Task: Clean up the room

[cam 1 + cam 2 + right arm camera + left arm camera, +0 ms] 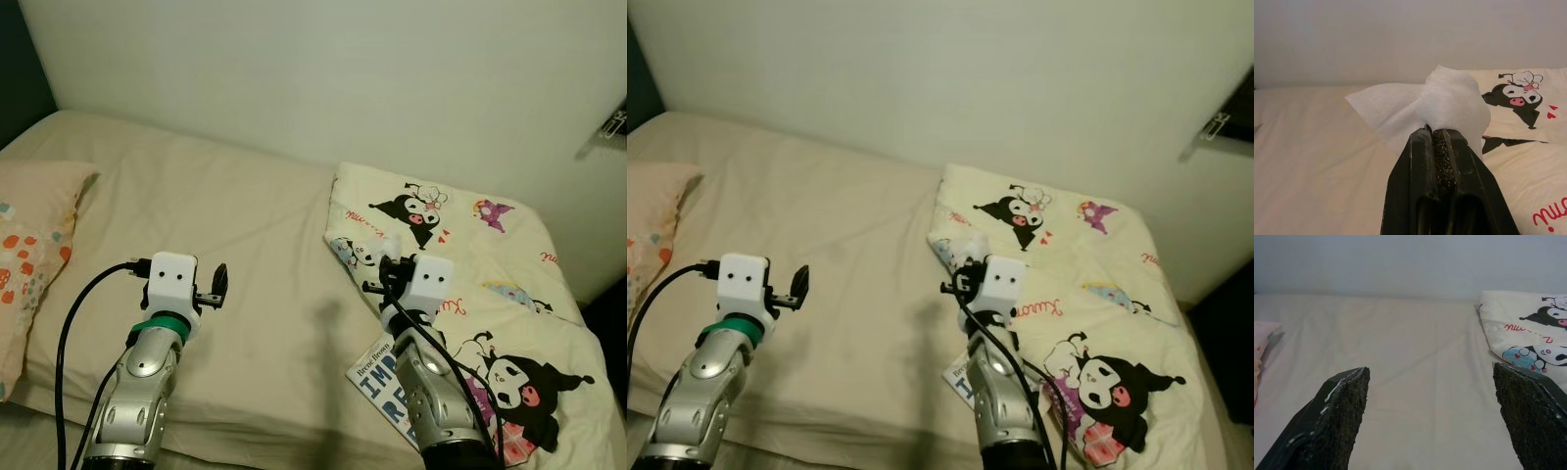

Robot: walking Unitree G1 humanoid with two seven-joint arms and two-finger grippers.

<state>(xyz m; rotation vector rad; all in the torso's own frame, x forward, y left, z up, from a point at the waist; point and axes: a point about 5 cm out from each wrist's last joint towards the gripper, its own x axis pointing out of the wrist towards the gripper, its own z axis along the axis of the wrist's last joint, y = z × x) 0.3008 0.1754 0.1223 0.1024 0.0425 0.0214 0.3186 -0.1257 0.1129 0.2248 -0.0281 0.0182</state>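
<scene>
Right gripper (1442, 134) pressed together, pinching a white tissue (1449, 105) by its gathered lower edge; the tissue is held up above the bed (255, 245), just at the edge of the cartoon-print blanket (490, 255). Left gripper (1432, 416) spread wide, holding nothing, hovering over bare sheet. A book (387, 387) lies on the bed beside the right arm, partly hidden by it. Pillow (29, 255) at the far left.

Judgement: the tissue is very light, limp and easily torn. Hold it by the bunched part, as now; a loose corner would slip or rip.
</scene>
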